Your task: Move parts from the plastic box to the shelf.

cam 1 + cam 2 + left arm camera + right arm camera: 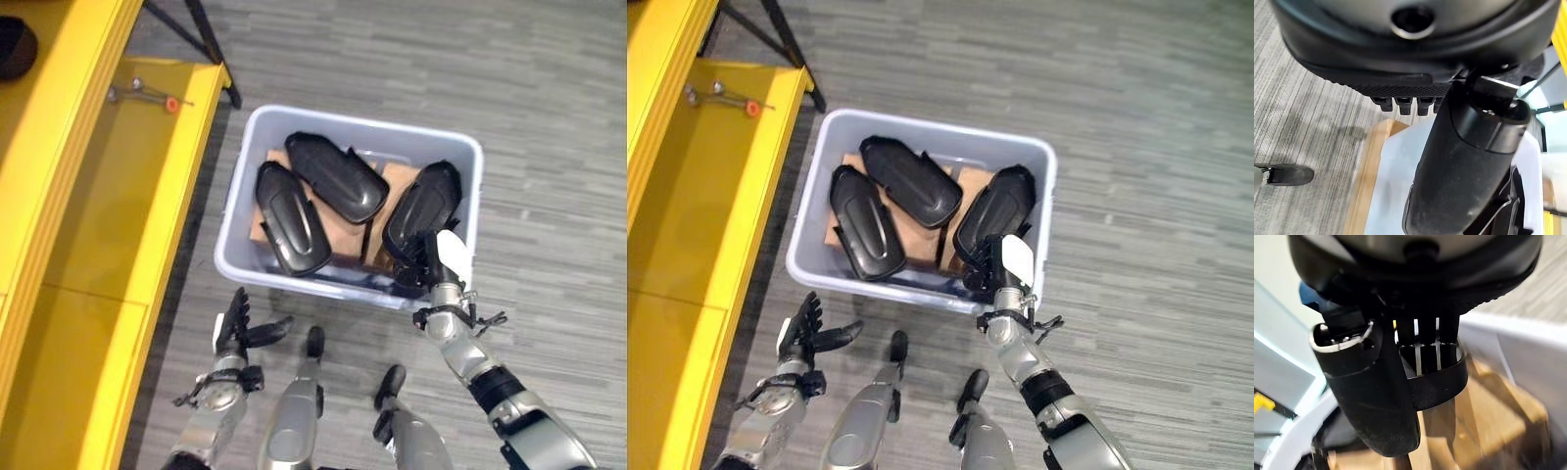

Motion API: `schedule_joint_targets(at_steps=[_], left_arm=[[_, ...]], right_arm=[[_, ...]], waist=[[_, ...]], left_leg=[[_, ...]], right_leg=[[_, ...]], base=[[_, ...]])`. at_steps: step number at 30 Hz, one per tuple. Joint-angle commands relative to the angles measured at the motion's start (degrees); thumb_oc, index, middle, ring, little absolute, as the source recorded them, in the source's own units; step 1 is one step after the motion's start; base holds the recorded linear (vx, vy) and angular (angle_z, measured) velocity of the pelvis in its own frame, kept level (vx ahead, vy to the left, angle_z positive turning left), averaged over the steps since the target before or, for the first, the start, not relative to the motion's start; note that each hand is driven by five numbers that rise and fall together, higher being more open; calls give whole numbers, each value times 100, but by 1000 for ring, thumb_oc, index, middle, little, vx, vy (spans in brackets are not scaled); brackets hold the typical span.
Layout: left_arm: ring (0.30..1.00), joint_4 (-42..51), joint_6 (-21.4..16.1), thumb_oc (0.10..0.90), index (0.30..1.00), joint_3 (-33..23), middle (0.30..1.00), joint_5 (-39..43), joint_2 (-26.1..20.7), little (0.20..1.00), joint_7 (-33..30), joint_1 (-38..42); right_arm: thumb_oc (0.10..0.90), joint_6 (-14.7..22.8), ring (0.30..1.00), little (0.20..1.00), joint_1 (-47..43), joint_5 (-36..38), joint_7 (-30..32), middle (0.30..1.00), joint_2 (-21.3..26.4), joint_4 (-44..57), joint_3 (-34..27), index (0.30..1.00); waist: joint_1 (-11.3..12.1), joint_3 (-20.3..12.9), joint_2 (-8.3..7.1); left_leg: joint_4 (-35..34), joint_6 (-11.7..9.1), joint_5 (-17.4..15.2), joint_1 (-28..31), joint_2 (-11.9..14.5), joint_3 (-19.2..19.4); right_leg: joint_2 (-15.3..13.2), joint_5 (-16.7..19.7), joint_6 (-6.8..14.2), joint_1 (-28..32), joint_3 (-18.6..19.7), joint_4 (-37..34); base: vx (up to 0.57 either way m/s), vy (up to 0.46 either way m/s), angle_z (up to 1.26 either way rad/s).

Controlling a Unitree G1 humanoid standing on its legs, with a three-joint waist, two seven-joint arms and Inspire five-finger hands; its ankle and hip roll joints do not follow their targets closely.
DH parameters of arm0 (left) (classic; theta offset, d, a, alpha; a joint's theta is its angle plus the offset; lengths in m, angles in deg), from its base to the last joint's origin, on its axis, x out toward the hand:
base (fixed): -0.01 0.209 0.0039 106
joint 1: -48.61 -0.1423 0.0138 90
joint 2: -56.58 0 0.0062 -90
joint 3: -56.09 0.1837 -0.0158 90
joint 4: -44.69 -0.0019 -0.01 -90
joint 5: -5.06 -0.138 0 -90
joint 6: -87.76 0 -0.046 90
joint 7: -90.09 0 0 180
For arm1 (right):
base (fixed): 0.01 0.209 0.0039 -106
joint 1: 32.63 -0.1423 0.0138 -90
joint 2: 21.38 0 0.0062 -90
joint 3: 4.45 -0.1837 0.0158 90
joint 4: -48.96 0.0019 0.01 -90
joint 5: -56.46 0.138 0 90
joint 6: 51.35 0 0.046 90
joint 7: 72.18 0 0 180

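Three black parts in the plastic box (235, 257) that stands on a cardboard box, resting on brown cardboard (397, 181): left part (291, 217), middle part (336, 176), right part (423, 211) leaning toward the box's right wall. Yellow shelf (108, 225) just beside the box on the robot's left, with a few small metal bits (147, 93) near its far end.

Right hand (438, 264) down inside the box at the near end of the right part; in the right wrist view, fingers (1425, 335) hooked through a black loop or edge of that part, thumb (1369, 382) closing against it from the other side. Holding the part, then, though not yet lifted clear. Left hand (235, 328) outside the box near its front left corner, over the floor, fingers straight and thumb out, holding nothing.

Probably hard moulded plastic shells: stiff, fairly light for their bulk, glossy and so likely slippery on the curved faces. Better taken at an edge, rib or opening than across the smooth back. Long and awkward for one hand; likely to swing if gripped at one end, so worth steadying with the free hand on the way to the shelf.
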Motion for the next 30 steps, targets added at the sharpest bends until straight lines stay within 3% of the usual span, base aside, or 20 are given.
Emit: schedule_joint_targets(at_steps=[1, 16, 30], left_arm=[[1000, 380, -229, 900, 1000, -242, 1000, -326, -162, 1000, 139, -277], [1000, 450, 2, 900, 1000, -869, 1000, -555, 5, 1000, 373, -994], [1000, 552, 18, 900, 1000, -1038, 1000, -510, 151, 1000, 324, -1200]], right_arm=[[400, 371, 300, 300, 163, -407, 252, 300, 591, 779, -692, 300], [400, 765, 300, 300, 942, -553, -511, 300, 1102, 2748, -1217, 300], [400, 874, 300, 300, 528, -753, -776, 300, 1377, 3304, -926, 300]], waist=[[-97, -793, -113], [-225, -1636, -220], [-185, -1894, -153]], left_leg=[[172, -186, -832, 452, 426, -150], [-154, -215, -907, 1236, 539, 143], [-199, -296, -875, 1453, 682, 161]], right_leg=[[-627, 41, 521, 82, 61, -56], [-526, -39, 567, 573, 252, -201], [-395, -270, 455, 722, 341, -81]], base=[[79, -2, 1], [51, -3, -12], [3, -26, -4]])
